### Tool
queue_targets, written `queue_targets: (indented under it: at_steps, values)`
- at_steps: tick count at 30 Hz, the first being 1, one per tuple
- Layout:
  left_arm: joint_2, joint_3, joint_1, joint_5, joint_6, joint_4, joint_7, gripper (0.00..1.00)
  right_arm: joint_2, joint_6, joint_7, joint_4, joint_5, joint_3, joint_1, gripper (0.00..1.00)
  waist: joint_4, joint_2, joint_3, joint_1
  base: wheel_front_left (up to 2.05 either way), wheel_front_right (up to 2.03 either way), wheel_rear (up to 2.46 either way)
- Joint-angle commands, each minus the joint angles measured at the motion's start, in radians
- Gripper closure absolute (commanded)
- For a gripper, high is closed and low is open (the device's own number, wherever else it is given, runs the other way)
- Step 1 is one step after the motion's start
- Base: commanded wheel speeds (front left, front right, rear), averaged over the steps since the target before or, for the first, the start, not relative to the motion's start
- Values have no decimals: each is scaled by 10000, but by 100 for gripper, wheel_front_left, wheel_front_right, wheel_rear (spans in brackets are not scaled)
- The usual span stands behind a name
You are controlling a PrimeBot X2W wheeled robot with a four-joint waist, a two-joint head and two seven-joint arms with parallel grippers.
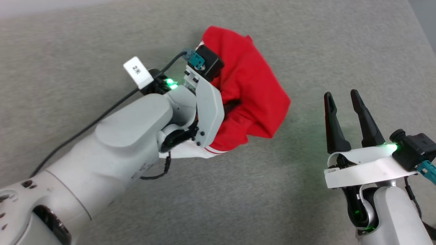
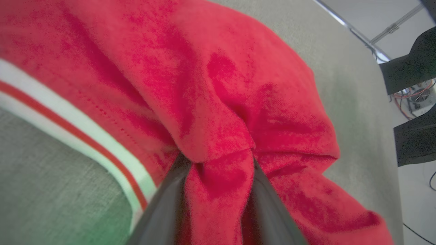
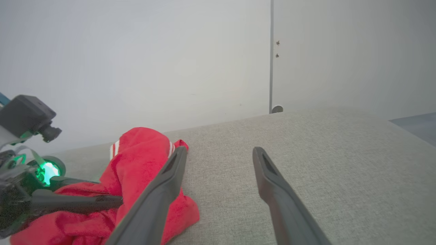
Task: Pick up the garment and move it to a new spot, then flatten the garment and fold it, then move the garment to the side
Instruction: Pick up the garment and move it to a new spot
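The garment (image 1: 248,78) is a bunched red heap on the grey cloth-covered surface, with white-and-red striped trim (image 1: 218,151) at its near edge. My left gripper (image 1: 235,103) is pushed into the heap from the left, its fingertips buried in the cloth. In the left wrist view its jaws stand apart, and a fold of the garment (image 2: 204,85) fills the gap of the gripper (image 2: 218,160). My right gripper (image 1: 340,95) is open and holds nothing, to the right of the heap. From the right wrist the garment (image 3: 136,160) sits left of that gripper (image 3: 219,153).
The grey surface (image 1: 102,41) stretches wide on all sides of the heap. A black cable (image 1: 85,126) runs along my left arm. A pale wall (image 3: 170,68) stands behind the surface's far edge. Dark equipment and wires (image 2: 415,98) lie beyond its right edge.
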Motion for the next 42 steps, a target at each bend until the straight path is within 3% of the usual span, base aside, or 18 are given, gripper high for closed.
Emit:
queue_targets:
  at_steps: [1, 10, 19, 28, 35, 42]
  values:
    - [38, -27, 46, -188, 29, -28, -364, 0, -16, 1, -9, 45, -171, -57, 88, 0, 667, 0, -565, 0, 0, 0, 0]
    - [604, -24, 613, -1194, 20, -848, -2554, 0, -781, 1, -9, 244, -696, -72, 385, 0, 2147, 0, -1723, 0, 0, 0, 0]
    - [1173, 14, 2226, -1928, 20, -538, -4592, 0, -1307, 1, -9, 586, -767, -367, 833, 0, 3266, 0, -2413, 0, 0, 0, 0]
    - [1535, 481, 3663, -2288, 20, -317, -5298, 0, -1589, 1, -9, 720, -821, -676, 1541, 0, 3970, 0, -2887, 0, 0, 0, 0]
    - [1763, 2675, 5416, -1138, 197, -285, -5322, 0, -1622, 1, -9, 643, -841, -842, 2008, 0, 4196, 0, -3122, 0, 0, 0, 0]
    - [1775, 5420, 7920, 523, 806, -1158, -5327, 0, -1707, 1, -9, 674, -835, -1082, 2477, 0, 4290, 0, -3468, 0, 0, 0, 0]
